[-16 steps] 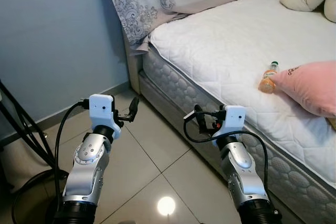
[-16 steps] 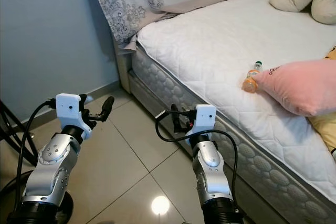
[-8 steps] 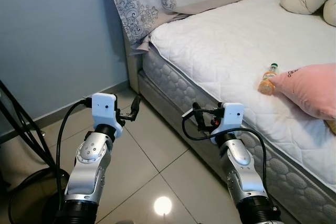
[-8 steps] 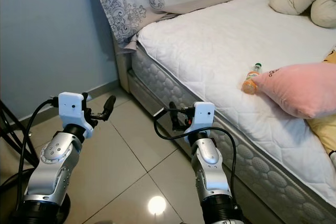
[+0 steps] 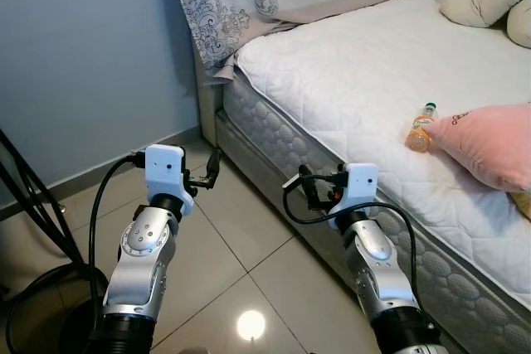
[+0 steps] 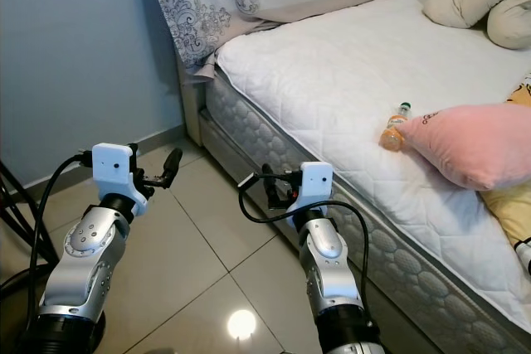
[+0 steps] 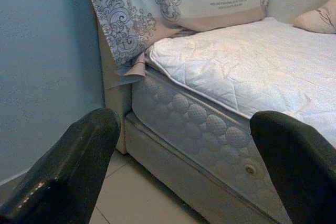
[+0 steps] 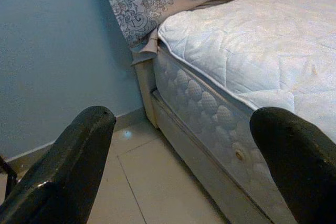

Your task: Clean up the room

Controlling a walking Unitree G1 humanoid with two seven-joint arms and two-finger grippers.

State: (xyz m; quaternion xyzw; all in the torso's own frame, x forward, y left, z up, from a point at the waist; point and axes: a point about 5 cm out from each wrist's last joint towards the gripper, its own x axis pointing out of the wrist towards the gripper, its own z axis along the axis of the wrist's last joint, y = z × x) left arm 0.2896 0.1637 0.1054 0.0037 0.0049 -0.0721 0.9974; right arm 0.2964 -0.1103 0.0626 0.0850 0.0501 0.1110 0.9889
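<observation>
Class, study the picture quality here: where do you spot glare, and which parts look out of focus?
Left eye view: a round glare spot from a lamp on the glossy floor tiles; bed and bottle are sharp. Left wrist view: the near black fingers are soft and blurred, the bed behind crisp. Right wrist view: likewise blurred fingers.

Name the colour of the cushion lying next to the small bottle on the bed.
Pink cushion; clearest in the right eye view.

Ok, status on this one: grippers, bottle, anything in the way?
Left gripper and right gripper both open, empty, raised over the floor beside the bed. Orange bottle lying on the mattress, against the pink pillow. Nothing blocking it.
</observation>
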